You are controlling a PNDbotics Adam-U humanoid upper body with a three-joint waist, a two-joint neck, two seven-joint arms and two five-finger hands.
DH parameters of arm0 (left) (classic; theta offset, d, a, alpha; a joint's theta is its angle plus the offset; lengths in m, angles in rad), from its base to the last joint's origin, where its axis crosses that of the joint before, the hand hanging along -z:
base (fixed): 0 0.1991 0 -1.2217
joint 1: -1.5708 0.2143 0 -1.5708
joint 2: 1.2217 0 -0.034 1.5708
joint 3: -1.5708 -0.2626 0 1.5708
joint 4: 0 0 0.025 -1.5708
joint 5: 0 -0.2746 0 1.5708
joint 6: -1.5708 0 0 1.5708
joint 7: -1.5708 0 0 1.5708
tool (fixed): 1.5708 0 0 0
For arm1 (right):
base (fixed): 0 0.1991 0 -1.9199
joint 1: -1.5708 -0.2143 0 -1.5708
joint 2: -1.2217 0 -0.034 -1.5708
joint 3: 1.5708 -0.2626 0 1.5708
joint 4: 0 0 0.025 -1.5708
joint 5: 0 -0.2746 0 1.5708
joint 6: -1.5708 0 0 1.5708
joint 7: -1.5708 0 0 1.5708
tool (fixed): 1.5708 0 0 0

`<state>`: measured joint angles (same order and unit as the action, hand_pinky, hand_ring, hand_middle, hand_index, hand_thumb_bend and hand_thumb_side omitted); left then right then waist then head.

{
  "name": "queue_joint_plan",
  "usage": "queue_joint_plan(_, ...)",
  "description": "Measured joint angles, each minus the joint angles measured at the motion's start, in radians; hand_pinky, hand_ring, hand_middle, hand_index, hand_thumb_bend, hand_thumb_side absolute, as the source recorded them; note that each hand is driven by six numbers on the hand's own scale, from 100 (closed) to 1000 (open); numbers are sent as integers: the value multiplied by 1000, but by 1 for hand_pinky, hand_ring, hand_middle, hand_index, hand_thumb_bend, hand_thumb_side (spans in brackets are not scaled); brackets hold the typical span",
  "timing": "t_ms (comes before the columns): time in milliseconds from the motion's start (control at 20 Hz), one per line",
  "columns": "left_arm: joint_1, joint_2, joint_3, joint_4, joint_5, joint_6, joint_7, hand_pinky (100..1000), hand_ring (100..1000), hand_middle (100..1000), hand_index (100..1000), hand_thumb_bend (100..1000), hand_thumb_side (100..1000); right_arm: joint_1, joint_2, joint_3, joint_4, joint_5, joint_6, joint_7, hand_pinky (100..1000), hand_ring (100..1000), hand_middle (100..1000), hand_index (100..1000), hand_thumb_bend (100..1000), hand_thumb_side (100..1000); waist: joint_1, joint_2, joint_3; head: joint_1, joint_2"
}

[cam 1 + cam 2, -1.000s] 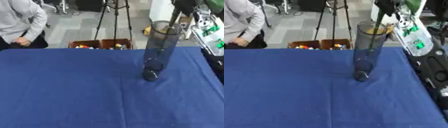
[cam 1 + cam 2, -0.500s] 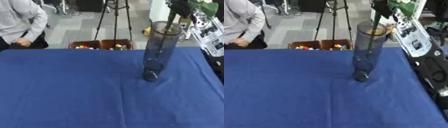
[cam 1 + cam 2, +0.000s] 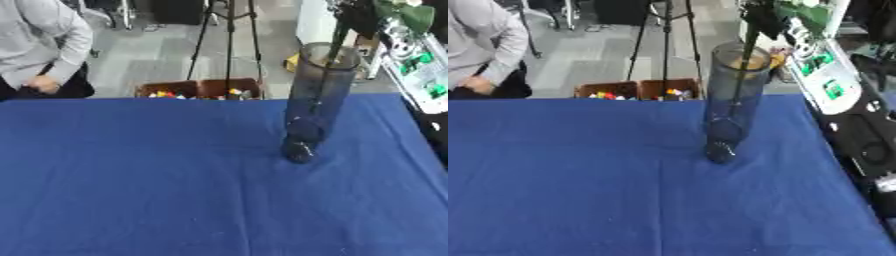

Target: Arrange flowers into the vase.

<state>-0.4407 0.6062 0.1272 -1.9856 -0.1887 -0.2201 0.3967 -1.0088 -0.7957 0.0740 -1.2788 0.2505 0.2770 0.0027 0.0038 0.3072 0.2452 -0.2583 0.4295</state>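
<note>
Our right hand's fingers (image 3: pixel 353 15), dark and unclear at the top edge, may grip the flower stem (image 3: pixel 331 55), though we cannot tell; below them it enters the tall vase (image 3: pixel 315 100), so we lower straight, clear of the rim.

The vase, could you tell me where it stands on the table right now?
The vase stands upright on the blue tablecloth, right of centre near the far edge in both eye views, with a flower stem reaching into its mouth.

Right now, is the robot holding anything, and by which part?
A flower stem dips into the vase; something dark at its top hides any hold, so it cannot be told.
</note>
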Motion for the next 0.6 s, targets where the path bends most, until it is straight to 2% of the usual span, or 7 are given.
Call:
queue_joint_plan(500, 3, 0, 0, 0, 0, 0, 0, 597, 840, 819, 857, 100, 1000, 5, -2, -12, 0, 68, -9, 104, 859, 802, 731, 690, 100, 911, 0, -10, -12, 1, 0)
queue_joint_plan(600, 4, 0, 0, 0, 0, 0, 0, 597, 840, 819, 856, 100, 1000, 6, -2, -13, 0, 74, -9, 111, 863, 808, 737, 685, 100, 880, 0, -12, -12, 1, 0)
